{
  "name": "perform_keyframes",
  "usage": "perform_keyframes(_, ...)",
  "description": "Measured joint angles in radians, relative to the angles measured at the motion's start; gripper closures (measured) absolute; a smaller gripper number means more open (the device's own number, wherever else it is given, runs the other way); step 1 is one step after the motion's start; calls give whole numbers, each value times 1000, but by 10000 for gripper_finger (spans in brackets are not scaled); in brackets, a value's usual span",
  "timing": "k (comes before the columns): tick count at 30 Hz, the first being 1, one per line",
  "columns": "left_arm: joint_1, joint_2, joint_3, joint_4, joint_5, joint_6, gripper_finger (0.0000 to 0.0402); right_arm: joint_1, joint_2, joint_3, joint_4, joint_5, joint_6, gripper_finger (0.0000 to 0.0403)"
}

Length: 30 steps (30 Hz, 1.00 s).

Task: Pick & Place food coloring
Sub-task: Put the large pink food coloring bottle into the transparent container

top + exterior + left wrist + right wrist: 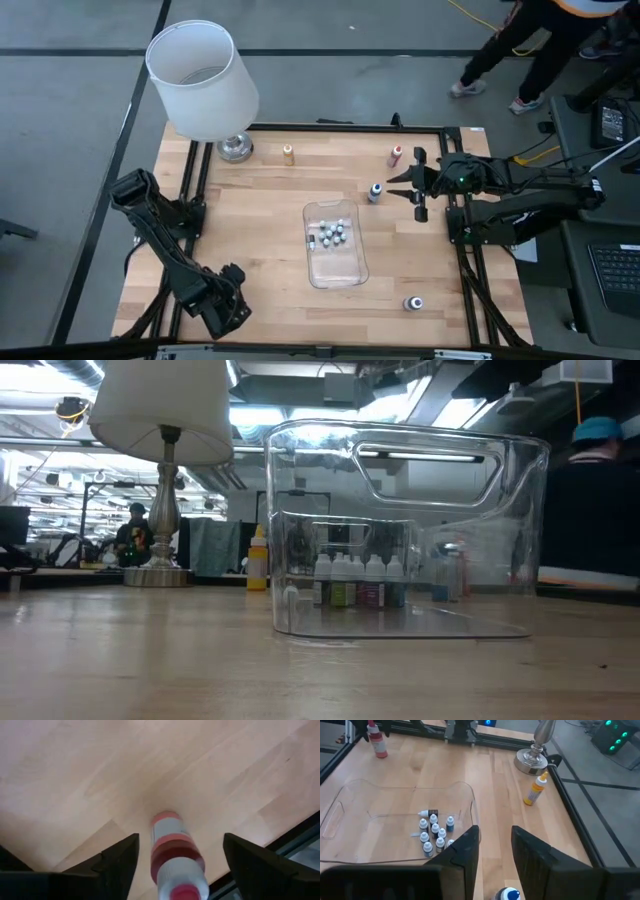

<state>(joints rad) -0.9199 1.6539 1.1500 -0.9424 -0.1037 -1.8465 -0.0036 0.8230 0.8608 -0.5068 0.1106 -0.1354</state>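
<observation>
Several tiny dropper bottles point(332, 235) lie in the clear plastic tray point(340, 272) at mid-table; they also show in the right wrist view point(434, 834). A blue-capped bottle point(375, 192) stands just right of the tray. My right gripper point(392, 182) hovers over it, open by a narrow gap point(495, 831). The bottle's cap point(508, 895) shows low between the fingers. My left gripper point(228, 312) is at the near left corner, open point(180, 840). Its fingers stand on either side of a red-banded white bottle point(172, 855) without touching it.
A white-shaded lamp point(200, 80) stands at the far left. An orange bottle point(288, 153) and a red bottle point(396, 155) stand near the far edge. Another bottle point(412, 303) is near the front right. People's legs point(500, 60) show beyond the far right corner.
</observation>
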Motion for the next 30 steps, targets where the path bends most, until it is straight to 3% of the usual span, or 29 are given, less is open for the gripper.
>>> perform_keyframes(7,-7,0,0,7,79,5,204,0,0,0,0,0,-1,286)
perform_keyframes(12,-9,0,0,9,55,1,249,0,0,0,0,0,-4,286)
perform_keyframes(22,20,-5,23,48,-13,25,256,0,0,0,0,0,-5,286)
perform_keyframes(26,68,-45,97,17,-114,111,257,0,0,0,0,1,-5,286)
perform_keyframes(30,138,-96,211,-93,-288,218,257,0,0,0,0,1,-7,286)
